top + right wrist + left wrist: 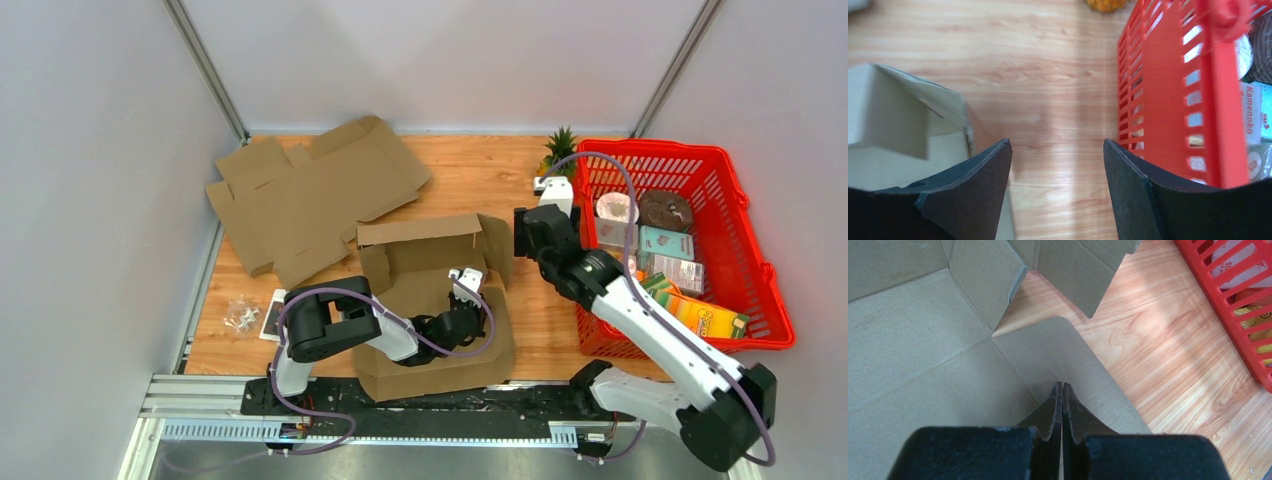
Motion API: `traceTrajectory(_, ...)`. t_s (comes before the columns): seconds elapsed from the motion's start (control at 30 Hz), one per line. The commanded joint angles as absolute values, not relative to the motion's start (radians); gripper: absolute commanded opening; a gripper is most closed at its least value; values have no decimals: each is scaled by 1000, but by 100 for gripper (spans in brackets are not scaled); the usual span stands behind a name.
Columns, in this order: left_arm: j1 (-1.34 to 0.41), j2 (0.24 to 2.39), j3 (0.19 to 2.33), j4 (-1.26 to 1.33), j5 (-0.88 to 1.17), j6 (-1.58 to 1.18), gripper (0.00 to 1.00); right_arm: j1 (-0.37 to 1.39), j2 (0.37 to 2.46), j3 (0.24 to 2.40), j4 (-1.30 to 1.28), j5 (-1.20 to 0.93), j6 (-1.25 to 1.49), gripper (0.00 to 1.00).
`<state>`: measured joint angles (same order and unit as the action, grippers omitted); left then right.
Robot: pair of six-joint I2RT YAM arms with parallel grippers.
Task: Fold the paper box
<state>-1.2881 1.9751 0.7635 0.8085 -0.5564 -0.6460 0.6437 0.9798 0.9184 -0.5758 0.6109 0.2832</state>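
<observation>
The paper box point(425, 262) is a brown cardboard carton, half raised in the middle of the table, with its back wall and right side flap standing. My left gripper point(472, 310) lies low inside it. In the left wrist view this gripper point(1062, 385) is shut with nothing between its fingers, its tips over a rounded flap point(1068, 352) lying flat on the wood. My right gripper point(523, 240) hovers just right of the box's standing side flap point(903, 112). Its jaws point(1057, 146) stand open over bare wood, holding nothing.
A second flat cardboard sheet point(310, 190) lies at the back left. A red basket point(755, 265) of groceries fills the right side, close to my right gripper point(1168, 85). A small pineapple point(561, 150) stands behind it. A plastic bag point(241, 313) and a card point(272, 314) lie at the left edge.
</observation>
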Motion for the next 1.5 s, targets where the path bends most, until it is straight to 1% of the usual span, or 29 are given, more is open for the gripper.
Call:
traceTrajectory(0.0, -1282, 1986, 736, 776, -561, -647, 0, 580, 1074, 922, -503, 527, 132, 71)
traceTrajectory(0.03, -1282, 1990, 739, 778, -560, -649, 0, 580, 1084, 896, -453, 503, 111, 71)
traceTrajectory(0.1, -1281, 1994, 744, 781, -558, -650, 0, 577, 1114, 881, -423, 488, 80, 70)
traceTrajectory(0.2, -1278, 1997, 741, 787, -551, -655, 0, 577, 1117, 845, -361, 411, 49, 70)
traceTrajectory(0.33, -1276, 2003, 744, 795, -548, -658, 0, 577, 1072, 790, -241, 237, 26, 69)
traceTrajectory(0.63, -1272, 2006, 739, 807, -537, -664, 0, 577, 1002, 620, -9, 36, -43, 68)
traceTrajectory(0.97, -1267, 2005, 729, 822, -534, -669, 0, 577, 1020, 563, 166, -103, -83, 69)
traceTrajectory(1.0, -1266, 2006, 729, 822, -532, -669, 0, 577, 1026, 563, 176, -133, -84, 69)
traceTrajectory(1.13, -1261, 2005, 718, 828, -535, -675, 0, 575, 1086, 584, 204, -147, -103, 68)
traceTrajectory(1.23, -1259, 2002, 713, 833, -535, -678, 0, 575, 1126, 588, 247, -156, -107, 66)
traceTrajectory(1.33, -1258, 2002, 712, 834, -535, -678, 0, 578, 1160, 566, 310, -153, -120, 61)
traceTrajectory(1.37, -1258, 2002, 713, 834, -535, -675, 0, 581, 1164, 558, 328, -144, -120, 57)
traceTrajectory(1.47, -1258, 2002, 712, 833, -540, -672, 0, 594, 1178, 525, 412, -124, -115, 50)
